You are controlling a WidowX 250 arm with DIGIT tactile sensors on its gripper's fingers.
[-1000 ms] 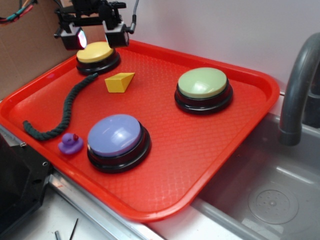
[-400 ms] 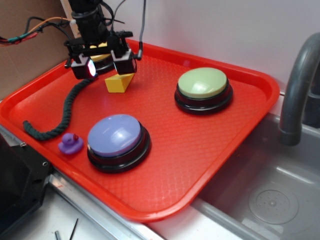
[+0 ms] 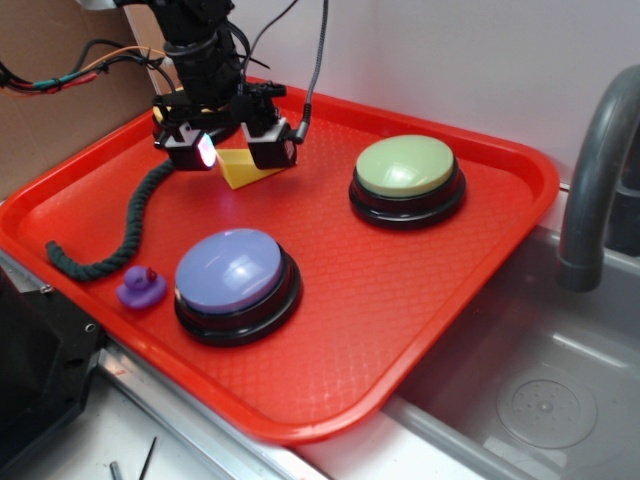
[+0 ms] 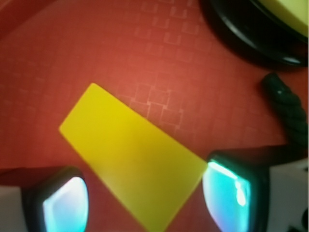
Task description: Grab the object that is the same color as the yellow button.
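Observation:
The yellow wedge-shaped object [image 3: 246, 171] [image 4: 130, 154] lies flat on the red tray [image 3: 420, 270]. My gripper [image 3: 232, 152] [image 4: 147, 200] is open and hangs low right over it, one finger on each side. In the wrist view one corner of the wedge reaches almost to the right pad [image 4: 227, 193], while the left pad [image 4: 65, 205] stands apart from it. The yellow button [image 4: 285, 9] shows at the top right of the wrist view on its black base. In the exterior view my arm hides most of it.
A dark green rope [image 3: 130, 220] [image 4: 289, 104] curls along the tray's left side. A purple duck [image 3: 140, 288] sits beside a purple button [image 3: 235, 275]. A pale green button [image 3: 405, 170] is at the right. A sink [image 3: 540, 400] and a grey faucet [image 3: 600, 170] lie beyond the tray.
My gripper has moved from above the yellow button toward the front and right, and come down. It now straddles the wedge. The wedge itself has turned and shifted a little to the right.

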